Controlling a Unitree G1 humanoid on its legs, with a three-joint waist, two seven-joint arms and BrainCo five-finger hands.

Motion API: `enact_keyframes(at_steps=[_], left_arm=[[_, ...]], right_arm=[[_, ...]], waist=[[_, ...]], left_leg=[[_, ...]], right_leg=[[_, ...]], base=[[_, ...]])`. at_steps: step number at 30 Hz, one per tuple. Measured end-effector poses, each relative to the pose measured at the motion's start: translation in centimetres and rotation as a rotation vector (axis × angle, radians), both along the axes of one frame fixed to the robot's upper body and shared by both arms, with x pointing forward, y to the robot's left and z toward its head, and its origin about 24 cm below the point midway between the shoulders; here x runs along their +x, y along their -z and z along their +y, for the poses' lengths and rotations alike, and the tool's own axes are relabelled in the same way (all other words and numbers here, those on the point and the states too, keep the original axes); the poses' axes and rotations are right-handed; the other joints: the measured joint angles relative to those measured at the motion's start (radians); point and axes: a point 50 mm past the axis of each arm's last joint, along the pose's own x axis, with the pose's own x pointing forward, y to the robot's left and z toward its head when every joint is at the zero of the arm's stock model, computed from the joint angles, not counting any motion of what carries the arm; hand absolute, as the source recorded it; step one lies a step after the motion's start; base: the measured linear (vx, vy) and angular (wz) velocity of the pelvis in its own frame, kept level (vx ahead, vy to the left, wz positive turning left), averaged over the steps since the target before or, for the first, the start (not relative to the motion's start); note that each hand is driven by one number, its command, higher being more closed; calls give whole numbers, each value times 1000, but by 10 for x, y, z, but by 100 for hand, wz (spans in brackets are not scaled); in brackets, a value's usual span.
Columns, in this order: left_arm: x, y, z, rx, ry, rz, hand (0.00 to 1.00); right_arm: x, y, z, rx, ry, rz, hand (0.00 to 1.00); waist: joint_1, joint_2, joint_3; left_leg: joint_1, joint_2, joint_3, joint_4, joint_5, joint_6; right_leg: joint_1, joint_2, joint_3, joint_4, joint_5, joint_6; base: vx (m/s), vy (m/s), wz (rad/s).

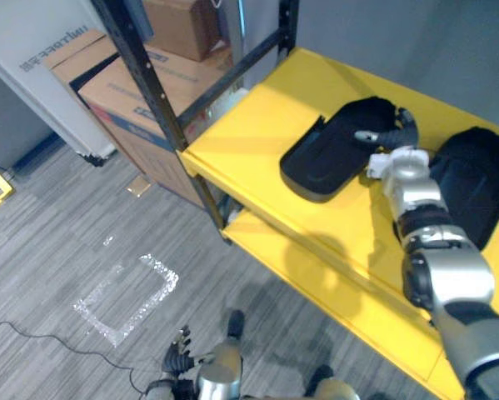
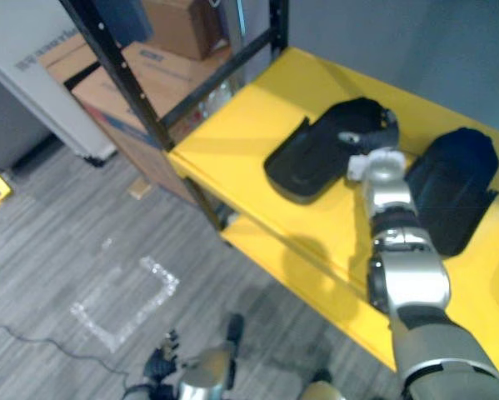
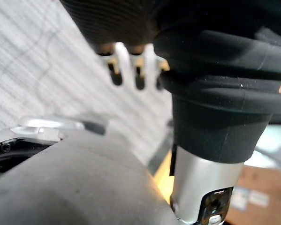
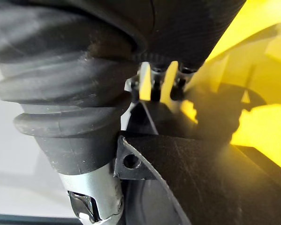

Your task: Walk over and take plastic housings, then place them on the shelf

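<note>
Fingers (image 4: 154,80) of the right hand (image 1: 388,150) dip inside the rim of a black plastic housing (image 1: 324,158) while the thumb lies along its outer edge, the hand open and the rim no longer pinched between them. The housing itself lies flat on the top board of the yellow shelf (image 1: 257,117), its far end under the hand. A second housing (image 1: 474,179) lies just beside it on the same board, close to the silver forearm but apart from the first. The left hand (image 1: 178,360) hangs low over the grey floor, fingers loose and holding nothing. Cardboard boxes (image 1: 132,92) stand behind the shelf's black upright. By the look of it, the placing step is nearly finished: the piece is down and appears fully borne by the board. The next move seems to call for lifting the hand straight clear, without dragging the housing toward the shelf's front edge or nudging its neighbour.
</note>
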Motion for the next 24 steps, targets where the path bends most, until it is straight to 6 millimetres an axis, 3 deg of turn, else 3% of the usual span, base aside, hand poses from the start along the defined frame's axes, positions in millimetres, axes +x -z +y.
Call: enact_keyframes(at_steps=[24], left_arm=[[2,-2,2,6,-12,-27,0]], right_arm=[[-1,-4,1,17,48,-65,0]], waist=[[12,-8,13]], left_leg=[[-12,3,-21,0,1,-2]], right_leg=[[1,8,-13,-11,0,0]], base=[[0,-1,0]])
